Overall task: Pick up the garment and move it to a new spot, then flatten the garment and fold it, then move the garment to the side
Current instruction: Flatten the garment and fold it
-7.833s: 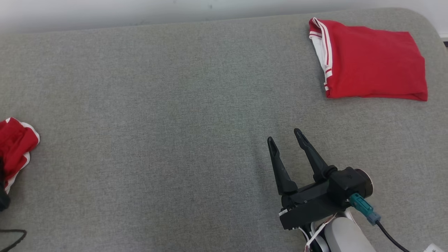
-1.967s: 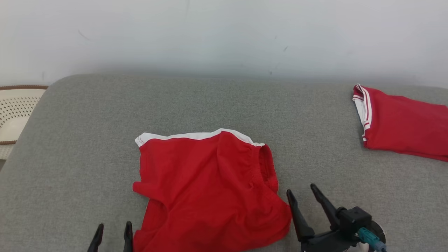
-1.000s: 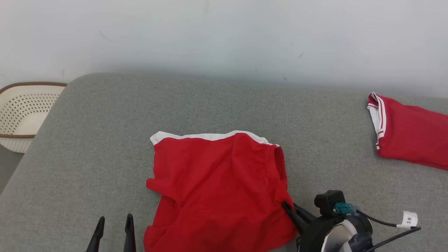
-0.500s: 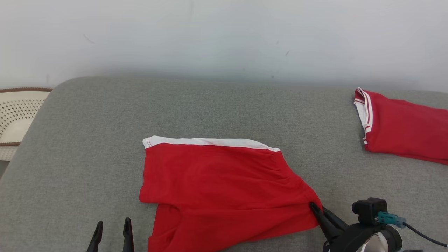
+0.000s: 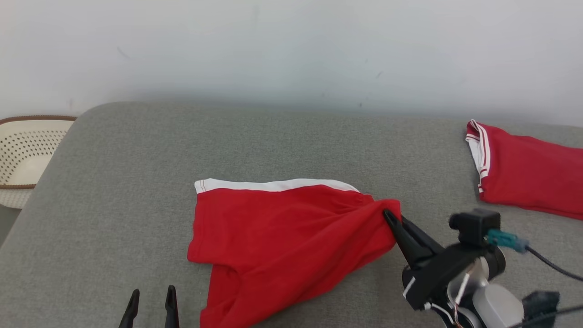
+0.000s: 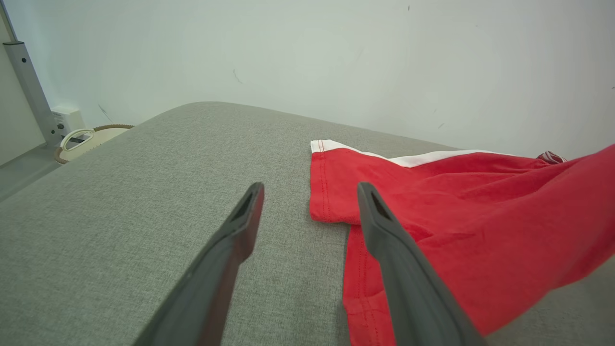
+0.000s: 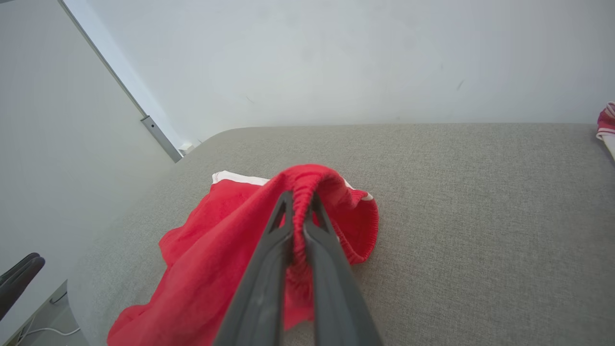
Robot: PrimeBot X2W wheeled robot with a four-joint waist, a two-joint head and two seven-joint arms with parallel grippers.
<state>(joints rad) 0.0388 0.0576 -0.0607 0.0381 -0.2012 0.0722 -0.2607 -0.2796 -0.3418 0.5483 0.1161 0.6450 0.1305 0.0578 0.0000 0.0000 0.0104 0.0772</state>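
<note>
On the grey padded surface [image 5: 273, 146] we find the red garment [image 5: 282, 232] near the middle, its elastic corner pinched in the closed right gripper [image 5: 389, 216], the left gripper [image 5: 152, 294] wide and empty beside the hem; we judge flattening underway, next requiring the right gripper to lay the corner down and release it.

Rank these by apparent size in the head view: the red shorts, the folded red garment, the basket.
Largest: red shorts.
Then: folded red garment, cropped by the frame.
Smallest: basket, also cropped.

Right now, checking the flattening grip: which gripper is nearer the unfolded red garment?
Right. The right gripper grips the unfolded red garment at its waistband; the left gripper is open beside its hem, apart.
</note>
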